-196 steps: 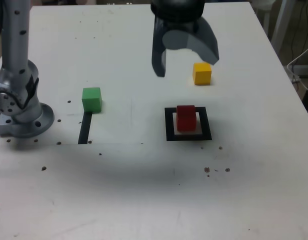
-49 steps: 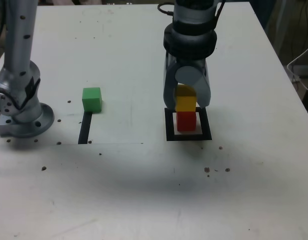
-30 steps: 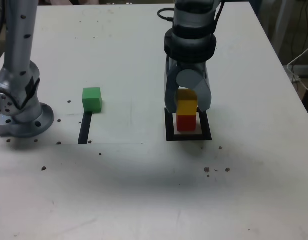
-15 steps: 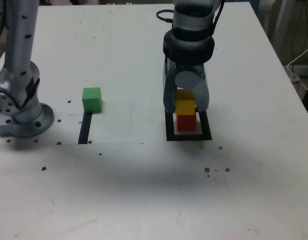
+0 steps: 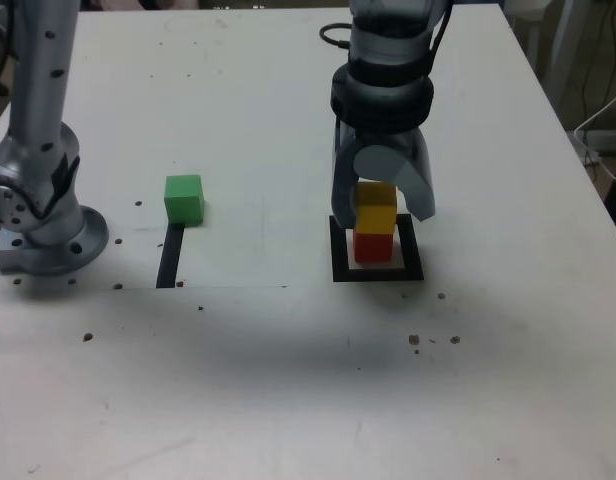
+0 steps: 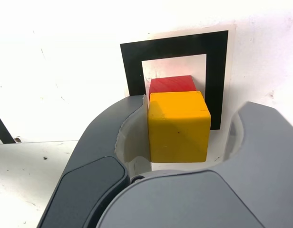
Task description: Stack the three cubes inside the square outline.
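With jaws parted around the yellow cube (image 6: 177,126) but one finger (image 6: 137,123) apparently touching it atop the red cube (image 5: 372,246) inside the square outline (image 5: 339,262), could drag it off; green cube (image 5: 183,198) well apart.

red cube (image 6: 172,84) mostly hidden (under yellow (image 6: 178,126))

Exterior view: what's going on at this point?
The arm's gripper straddles a two-cube stack inside the square outline: the yellow cube sits on the red cube. In the wrist view one finger is clear of the yellow cube while the other is at its edge, so it looks like a release. The green cube sits apart, at the exterior view's left, beside a black strip.
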{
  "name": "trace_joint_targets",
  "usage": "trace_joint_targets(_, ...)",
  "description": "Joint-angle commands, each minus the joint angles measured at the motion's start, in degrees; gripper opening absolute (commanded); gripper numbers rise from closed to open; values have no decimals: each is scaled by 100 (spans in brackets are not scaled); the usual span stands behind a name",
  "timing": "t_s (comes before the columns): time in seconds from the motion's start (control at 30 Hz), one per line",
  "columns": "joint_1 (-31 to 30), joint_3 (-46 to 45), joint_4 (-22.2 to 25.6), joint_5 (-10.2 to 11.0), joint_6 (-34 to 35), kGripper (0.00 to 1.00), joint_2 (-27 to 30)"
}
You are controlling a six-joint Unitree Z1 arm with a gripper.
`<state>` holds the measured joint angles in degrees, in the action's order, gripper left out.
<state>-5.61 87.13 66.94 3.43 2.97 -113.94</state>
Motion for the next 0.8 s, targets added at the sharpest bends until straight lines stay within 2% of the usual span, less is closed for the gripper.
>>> trace_joint_targets(0.0, 7, -7, 9, 19, -7, 99, 41)
trace_joint_targets(0.37, 7, -16, 157, 103, 1, 99, 74)
trace_joint_targets(0.77, 7, -137, 195, 66, -22, 99, 305)
